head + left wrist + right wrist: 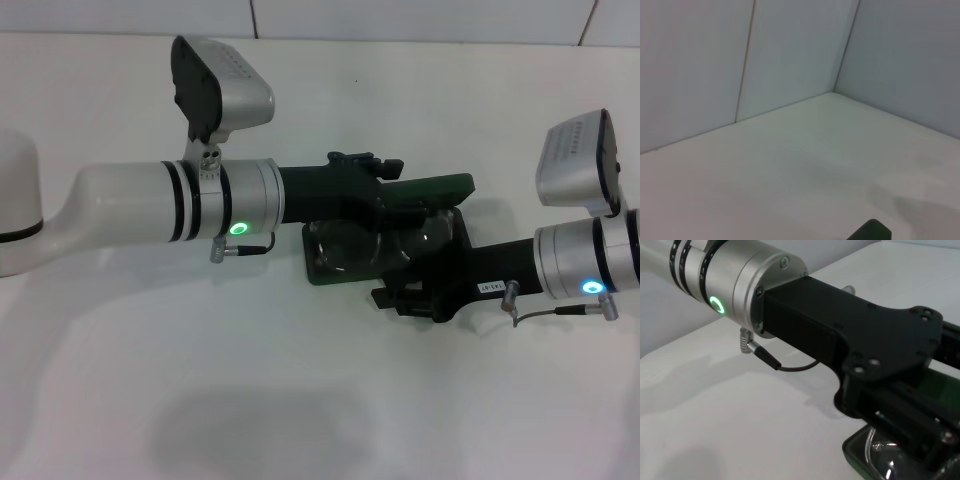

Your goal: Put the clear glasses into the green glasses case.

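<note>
The green glasses case [318, 268] lies open in the middle of the white table, its lid [445, 185] raised at the far side. The clear glasses [350, 247] lie inside its dark lower half. My left gripper [392, 195] reaches in from the left and sits over the case's far edge by the lid. My right gripper [398, 296] comes in from the right and rests at the case's near edge. In the right wrist view a corner of the case [856, 450] and a clear lens rim [875, 442] show beneath the left arm's black gripper body [880, 340].
White table [300, 400] all around, with a white tiled wall [400, 18] along the far edge. The left wrist view shows the table, a wall corner and a dark green tip [872, 231] at the frame's edge.
</note>
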`<state>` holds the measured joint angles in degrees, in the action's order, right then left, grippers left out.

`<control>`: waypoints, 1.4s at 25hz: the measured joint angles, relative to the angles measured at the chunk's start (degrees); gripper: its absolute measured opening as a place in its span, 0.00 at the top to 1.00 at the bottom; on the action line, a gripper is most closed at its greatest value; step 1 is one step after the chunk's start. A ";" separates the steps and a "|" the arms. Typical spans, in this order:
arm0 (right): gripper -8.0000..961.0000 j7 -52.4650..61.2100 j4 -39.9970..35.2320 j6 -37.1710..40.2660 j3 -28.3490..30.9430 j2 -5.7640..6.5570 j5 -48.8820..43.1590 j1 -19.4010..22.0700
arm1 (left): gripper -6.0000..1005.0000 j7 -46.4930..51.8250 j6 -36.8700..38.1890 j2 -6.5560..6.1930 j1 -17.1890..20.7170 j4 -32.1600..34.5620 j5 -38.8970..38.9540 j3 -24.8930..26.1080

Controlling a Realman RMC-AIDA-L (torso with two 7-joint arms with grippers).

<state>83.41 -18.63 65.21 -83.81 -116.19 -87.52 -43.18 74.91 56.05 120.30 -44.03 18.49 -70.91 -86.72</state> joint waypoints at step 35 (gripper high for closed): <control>0.66 -0.40 -0.06 0.45 -0.30 0.00 0.05 0.46 | 0.23 1.69 -8.00 -0.24 1.40 4.35 2.21 -9.76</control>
<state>83.01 -18.69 65.66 -84.11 -116.19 -87.47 -42.72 76.60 48.05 120.06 -42.63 22.83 -68.70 -96.48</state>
